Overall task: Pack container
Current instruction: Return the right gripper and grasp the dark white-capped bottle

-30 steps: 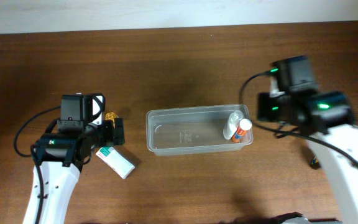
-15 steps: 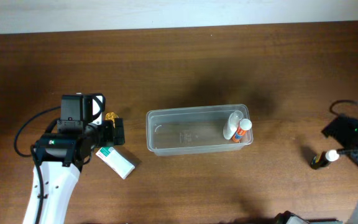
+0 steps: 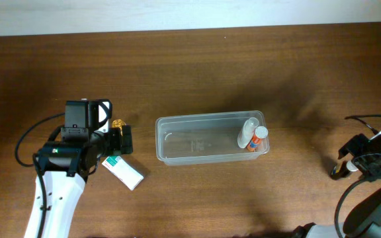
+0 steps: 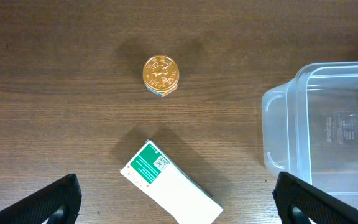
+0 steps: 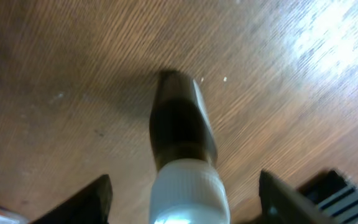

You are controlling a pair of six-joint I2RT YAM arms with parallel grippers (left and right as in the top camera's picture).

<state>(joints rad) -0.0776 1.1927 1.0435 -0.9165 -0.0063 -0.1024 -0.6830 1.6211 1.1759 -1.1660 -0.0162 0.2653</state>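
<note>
The clear container point(image 3: 204, 140) lies mid-table with two small bottles point(image 3: 252, 134) at its right end; its left end shows in the left wrist view point(image 4: 328, 124). My left gripper point(image 3: 121, 140) is open and empty, its fingers point(image 4: 50, 200) wide apart over a white box with a green label point(image 4: 169, 185), also in the overhead view point(image 3: 124, 172). A gold-capped jar point(image 4: 161, 75) stands beyond it. My right gripper point(image 3: 356, 160) is open at the table's right edge, its fingers point(image 5: 89, 199) either side of a dark bottle with a white cap point(image 5: 180, 127), apart from it.
The dark bottle point(image 3: 338, 173) stands on the wood far right of the container. The gold-capped jar point(image 3: 118, 123) stands just left of the container, by my left gripper. Black cables trail from both arms.
My right arm has swung from beside the container's right end out to the table's right edge and come down over the dark bottle. The left arm has not moved.
</note>
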